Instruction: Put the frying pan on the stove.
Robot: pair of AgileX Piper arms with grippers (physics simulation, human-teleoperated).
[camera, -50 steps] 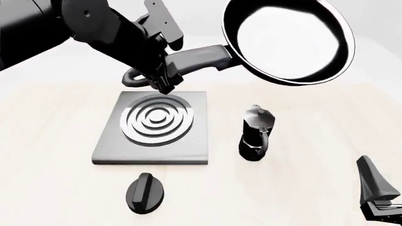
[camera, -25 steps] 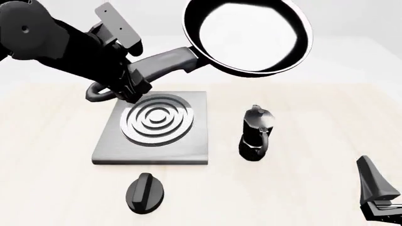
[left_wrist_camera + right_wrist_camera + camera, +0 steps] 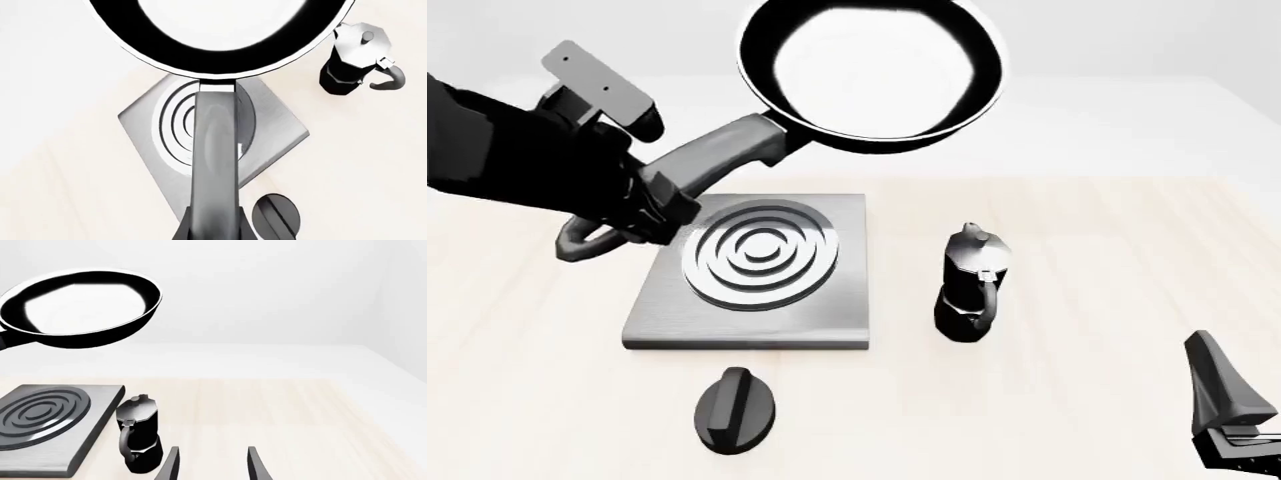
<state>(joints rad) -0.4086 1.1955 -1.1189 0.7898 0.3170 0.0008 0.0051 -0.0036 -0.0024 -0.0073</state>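
left claw (image 3: 654, 205) on frying pan (image 3: 872, 72) handle

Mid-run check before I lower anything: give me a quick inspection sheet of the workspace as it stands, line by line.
Surface: pale wooden table, flat; no spills seen.
Frying pan: in the air, held by its handle, above and beyond the stove's far edge, not touching it.
Stove: flat on the table, ring burner bare.
Clutter: moka pot upright to the right of the stove; black knob on the table in front of the stove.
Left gripper: shut on the pan's handle near its loop end.
Right gripper: open, low at the near right of the table, holding nothing.
Cables: nothing seen.
Surroundings: plain white backdrop, nothing else seen.
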